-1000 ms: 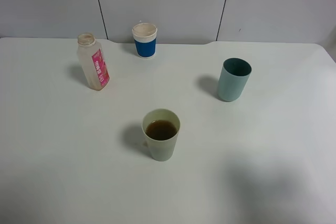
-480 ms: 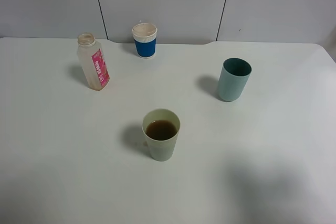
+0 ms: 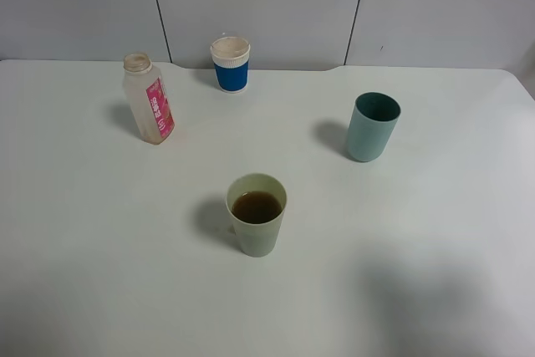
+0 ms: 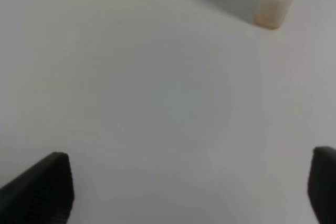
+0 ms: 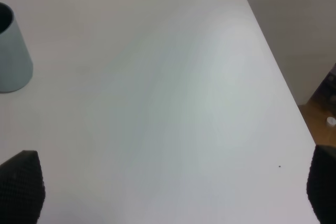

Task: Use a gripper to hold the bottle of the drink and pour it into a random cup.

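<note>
Bottle of the drink (image 3: 148,99) upright at the far left of the white table (image 3: 100,248), capless, pink label facing the middle, held by nothing; only its base seen from the left wrist (image 4: 275,1). Pale yellow-green cup (image 3: 257,214) near the table's middle, brown drink inside. Teal-grey tumbler (image 3: 372,126) off to the right; paper cup with blue sleeve (image 3: 231,64) by the back wall. Left gripper (image 4: 184,192) spread wide over bare table, clasping nothing; right gripper (image 5: 173,192) likewise agape, black tips well apart, tumbler (image 5: 13,56) well beyond them.
</note>
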`<move>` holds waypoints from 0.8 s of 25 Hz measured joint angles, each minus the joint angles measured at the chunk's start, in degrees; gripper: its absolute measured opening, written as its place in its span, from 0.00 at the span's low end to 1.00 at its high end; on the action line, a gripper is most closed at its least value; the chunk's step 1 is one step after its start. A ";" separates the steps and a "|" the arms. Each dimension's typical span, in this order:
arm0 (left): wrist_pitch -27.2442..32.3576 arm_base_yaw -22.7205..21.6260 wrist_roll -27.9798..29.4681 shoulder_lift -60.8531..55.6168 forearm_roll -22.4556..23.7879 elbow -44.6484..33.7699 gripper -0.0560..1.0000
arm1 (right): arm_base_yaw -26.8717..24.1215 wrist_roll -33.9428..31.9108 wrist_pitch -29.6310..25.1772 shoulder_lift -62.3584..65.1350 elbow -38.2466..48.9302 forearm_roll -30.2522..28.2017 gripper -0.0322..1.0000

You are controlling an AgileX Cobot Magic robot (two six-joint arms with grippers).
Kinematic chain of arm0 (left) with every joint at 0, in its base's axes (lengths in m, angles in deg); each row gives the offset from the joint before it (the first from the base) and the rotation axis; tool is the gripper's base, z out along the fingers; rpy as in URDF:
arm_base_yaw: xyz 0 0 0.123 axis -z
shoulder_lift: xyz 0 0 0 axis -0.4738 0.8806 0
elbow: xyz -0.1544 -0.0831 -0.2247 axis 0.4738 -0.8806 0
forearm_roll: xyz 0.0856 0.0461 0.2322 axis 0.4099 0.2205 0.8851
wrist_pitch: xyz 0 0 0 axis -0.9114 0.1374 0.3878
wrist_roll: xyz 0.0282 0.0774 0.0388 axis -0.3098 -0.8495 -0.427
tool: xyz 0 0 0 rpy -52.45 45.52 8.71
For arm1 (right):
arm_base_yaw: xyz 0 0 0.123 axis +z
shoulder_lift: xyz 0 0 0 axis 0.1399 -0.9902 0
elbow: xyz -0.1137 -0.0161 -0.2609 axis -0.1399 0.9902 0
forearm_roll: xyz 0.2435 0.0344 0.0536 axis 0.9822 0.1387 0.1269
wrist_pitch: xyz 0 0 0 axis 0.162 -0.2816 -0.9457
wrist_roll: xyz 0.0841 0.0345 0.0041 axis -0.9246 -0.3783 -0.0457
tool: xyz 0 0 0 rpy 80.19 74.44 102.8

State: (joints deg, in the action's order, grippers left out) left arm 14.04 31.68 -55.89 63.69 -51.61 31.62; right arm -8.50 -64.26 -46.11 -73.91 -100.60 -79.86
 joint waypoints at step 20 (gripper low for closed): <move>0.00 -0.07 -0.11 0.00 0.00 0.00 0.86 | 0.00 0.00 0.00 0.00 0.00 0.00 1.00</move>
State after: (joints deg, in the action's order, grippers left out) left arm 14.04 31.61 -56.00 63.69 -51.61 31.62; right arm -8.50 -64.26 -46.11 -73.91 -100.60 -79.86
